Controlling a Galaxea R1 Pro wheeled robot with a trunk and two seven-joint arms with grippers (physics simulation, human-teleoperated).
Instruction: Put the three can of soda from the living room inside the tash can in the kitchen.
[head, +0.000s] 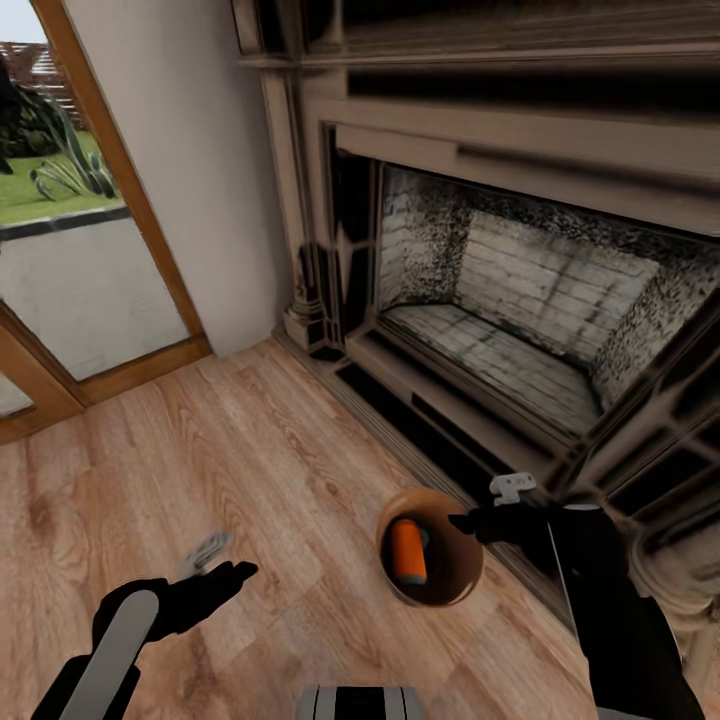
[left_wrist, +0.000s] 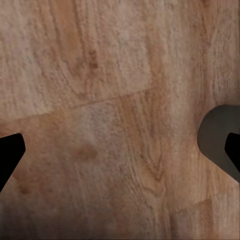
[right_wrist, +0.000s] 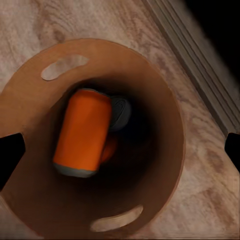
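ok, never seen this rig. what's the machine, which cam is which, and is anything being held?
It is a simulated wheeled robot with two arms, driven remotely by a person. The large picture comes from its head camera, looking down over both arms at a wood floor in front of a fireplace.

The other two pictures come from cameras near each gripper, looking along the fingers. The left gripper is open over bare floor and holds nothing. The right gripper is open just above a round bucket, brown inside, which stands on the floor near the fireplace; it holds nothing either.

In the bucket, one orange soda can leans on its side. Beneath it, the grey end of a second can and a patch of orange peek out. How many cans are in there in all, I cannot tell.
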